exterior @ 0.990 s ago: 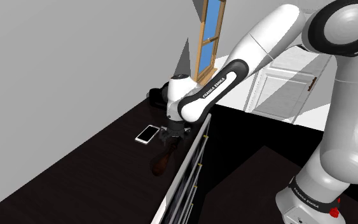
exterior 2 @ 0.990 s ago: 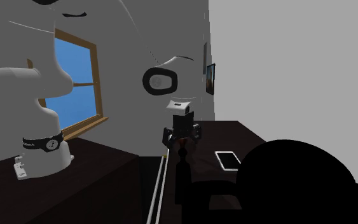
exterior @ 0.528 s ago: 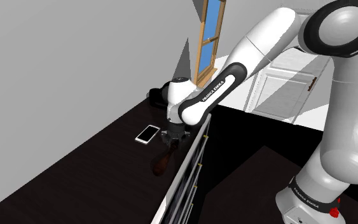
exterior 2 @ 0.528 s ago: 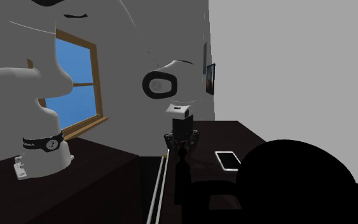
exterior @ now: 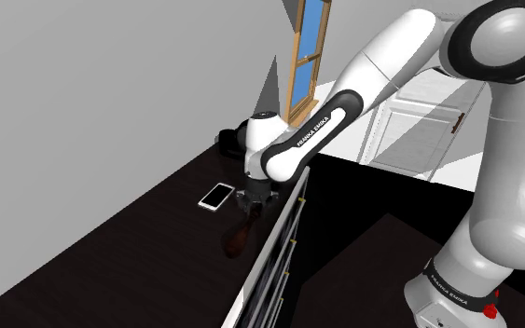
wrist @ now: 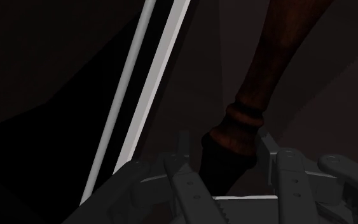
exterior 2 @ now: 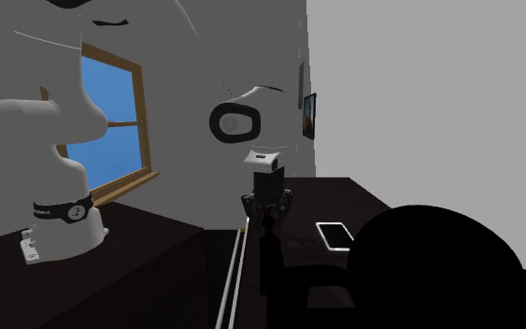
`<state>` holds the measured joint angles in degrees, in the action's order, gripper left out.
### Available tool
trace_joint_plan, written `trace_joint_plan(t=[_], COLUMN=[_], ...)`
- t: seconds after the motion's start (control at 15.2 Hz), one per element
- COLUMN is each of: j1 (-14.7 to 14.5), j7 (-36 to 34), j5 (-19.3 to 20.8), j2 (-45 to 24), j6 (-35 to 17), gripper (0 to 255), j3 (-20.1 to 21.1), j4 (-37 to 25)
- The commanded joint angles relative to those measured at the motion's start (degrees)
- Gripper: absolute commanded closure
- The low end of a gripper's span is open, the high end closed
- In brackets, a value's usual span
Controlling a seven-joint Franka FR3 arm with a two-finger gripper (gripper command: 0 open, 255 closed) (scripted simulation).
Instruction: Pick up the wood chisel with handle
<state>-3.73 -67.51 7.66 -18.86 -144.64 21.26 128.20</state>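
Observation:
The wood chisel (exterior: 236,239) has a turned brown wooden handle and lies on the dark tabletop (exterior: 111,252), close to the table's white edge rail (exterior: 274,252). My black gripper (exterior: 251,207) points straight down over the chisel's far end. In the wrist view the gripper's fingers stand partly open either side of the chisel (wrist: 260,83) just past the handle's ringed collar, where the shaft turns dark. The handle runs away from the fingers (wrist: 182,149) along the table. The second exterior view has the gripper (exterior 2: 268,213) low over the table with the chisel (exterior 2: 271,248) below it.
A white phone (exterior: 215,196) lies flat on the table just beyond the gripper, also seen as a phone (exterior 2: 334,236) beside the arm. A dark object (exterior: 225,140) sits at the table's far end. A large black silhouette (exterior 2: 438,271) blocks the second exterior view's lower right.
The fingers, wide apart a second ago, have closed partway around the chisel, and the hand has sunk slightly toward the table. The chisel has not moved.

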Motion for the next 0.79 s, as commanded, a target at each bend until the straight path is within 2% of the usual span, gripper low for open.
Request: trace_joint_plan(t=[0.0, 0.73], j1=[0.3, 1.7], j7=[0.5, 3.1], j5=[-0.7, -4.9], j2=[1.1, 8.0], j6=[1.1, 8.5], gripper=[255, 255], j3=[0.4, 2.2], j4=[0.0, -1.1])
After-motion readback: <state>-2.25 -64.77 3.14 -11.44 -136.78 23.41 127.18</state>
